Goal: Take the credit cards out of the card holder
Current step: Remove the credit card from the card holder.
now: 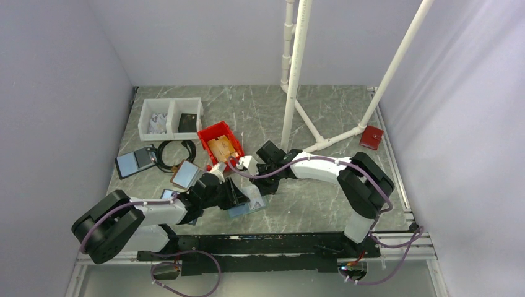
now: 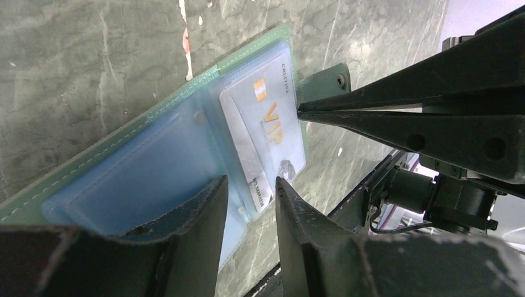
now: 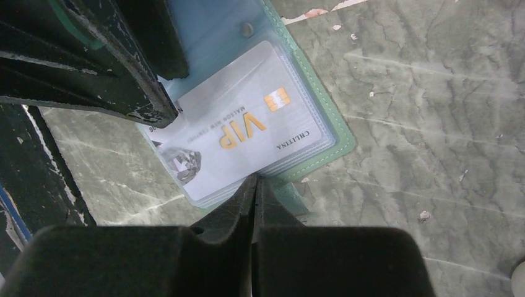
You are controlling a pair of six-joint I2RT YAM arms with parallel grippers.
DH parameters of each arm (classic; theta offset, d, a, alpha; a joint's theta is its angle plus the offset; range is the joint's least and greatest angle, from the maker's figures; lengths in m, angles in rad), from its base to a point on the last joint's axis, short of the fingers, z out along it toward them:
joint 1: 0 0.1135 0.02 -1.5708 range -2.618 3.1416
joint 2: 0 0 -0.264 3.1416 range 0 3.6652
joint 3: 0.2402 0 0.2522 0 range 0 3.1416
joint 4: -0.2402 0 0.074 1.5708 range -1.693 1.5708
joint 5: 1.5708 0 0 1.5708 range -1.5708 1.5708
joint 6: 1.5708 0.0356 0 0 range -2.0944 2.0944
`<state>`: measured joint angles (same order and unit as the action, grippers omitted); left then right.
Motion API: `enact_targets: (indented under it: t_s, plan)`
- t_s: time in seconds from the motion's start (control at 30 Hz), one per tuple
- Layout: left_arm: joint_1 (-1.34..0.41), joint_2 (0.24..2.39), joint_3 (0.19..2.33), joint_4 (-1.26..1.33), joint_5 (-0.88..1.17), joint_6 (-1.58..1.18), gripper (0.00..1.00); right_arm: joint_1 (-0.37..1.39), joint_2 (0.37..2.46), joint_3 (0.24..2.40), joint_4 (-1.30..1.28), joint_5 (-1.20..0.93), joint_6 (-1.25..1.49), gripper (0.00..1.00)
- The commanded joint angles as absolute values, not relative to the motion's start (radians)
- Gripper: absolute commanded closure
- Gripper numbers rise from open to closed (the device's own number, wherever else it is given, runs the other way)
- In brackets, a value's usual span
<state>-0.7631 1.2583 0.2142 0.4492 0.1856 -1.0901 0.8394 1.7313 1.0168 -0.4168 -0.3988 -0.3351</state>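
right fingers [image 3: 255, 185] pressed together, tips at the tab-side edge of the card holder [image 2: 142, 167], VIP card [image 3: 235, 117] long edge facing them; left fingers [image 2: 207, 204] spread over the near edge.

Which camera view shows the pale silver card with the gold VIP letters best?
Right wrist view: the pale silver plastic VIP card is nearly whole, print readable. Left wrist shows it slanted; top external cannot resolve it.
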Motion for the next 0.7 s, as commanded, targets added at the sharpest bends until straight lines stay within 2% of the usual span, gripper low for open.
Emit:
enact_targets:
  t_s: [0.0,0.37,0.53,0.63,0.67]
  plan:
    - [-0.770,1.283,0.241,0.481,0.173,-1.095,0.60,0.838,1.737,1.058,-0.406,-0.397,-0.321,0.99]
    - [-0.769,1.322,0.242,0.467,0.153,-1.114,0.61,0.843,1.799,1.095,-0.449,-0.540,-0.301,0.99]
    - [-0.770,1.294,0.233,0.463,0.136,-1.117,0.79,0.842,1.827,1.112,-0.468,-0.574,-0.298,0.99]
    - [-0.770,1.263,0.226,0.435,0.121,-1.110,1.00,0.839,1.826,1.111,-0.463,-0.545,-0.295,0.99]
    - [-0.770,1.251,0.221,0.430,0.117,-1.106,1.00,0.836,1.825,1.111,-0.462,-0.536,-0.295,0.99]
